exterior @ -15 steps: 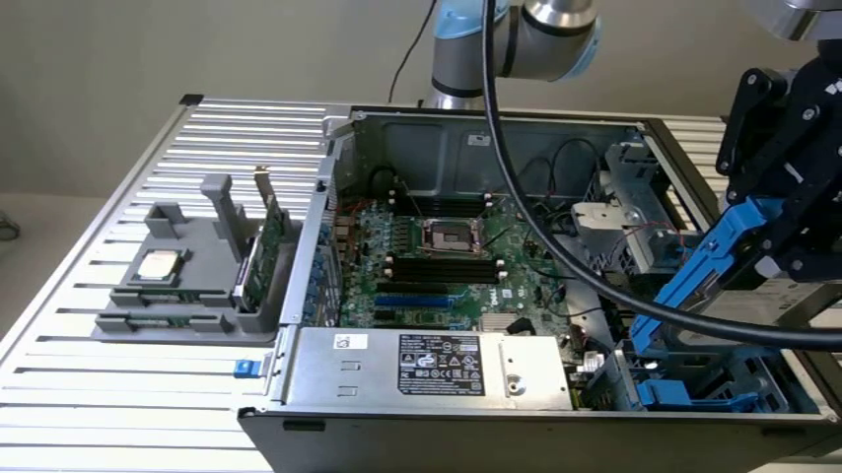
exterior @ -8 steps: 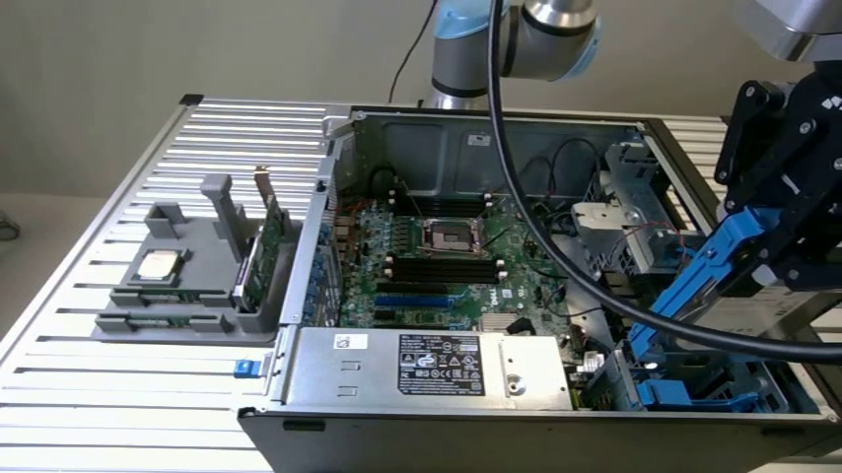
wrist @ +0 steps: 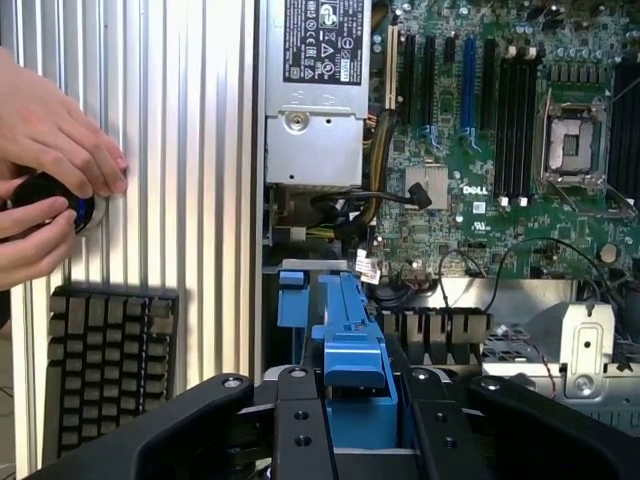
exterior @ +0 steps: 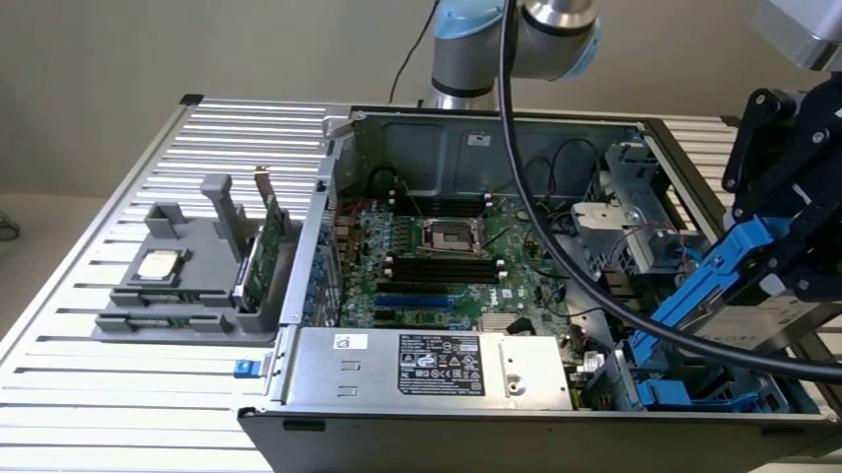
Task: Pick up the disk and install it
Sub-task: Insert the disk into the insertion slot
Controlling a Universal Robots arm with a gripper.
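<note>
In the exterior view, the disk [exterior: 767,317] hangs tilted over the open computer case's corner at that view's right. It is a silver-grey drive in a blue carrier frame whose rail slopes down toward the case floor. My gripper [exterior: 770,264] is shut on it from above. In the wrist view the blue carrier [wrist: 355,345] sits clamped between my two black fingers [wrist: 300,425], and my gripper [wrist: 365,425] points toward the blue drive bay parts [wrist: 290,295] below it.
The case holds a green motherboard [exterior: 448,256], a metal power supply [exterior: 421,365] and blue bay rails [exterior: 691,399]. A grey stand with a processor chip [exterior: 158,266] and a green card [exterior: 270,246] stands outside the case. A person's hands [wrist: 50,150] and a keyboard [wrist: 110,370] lie beside it.
</note>
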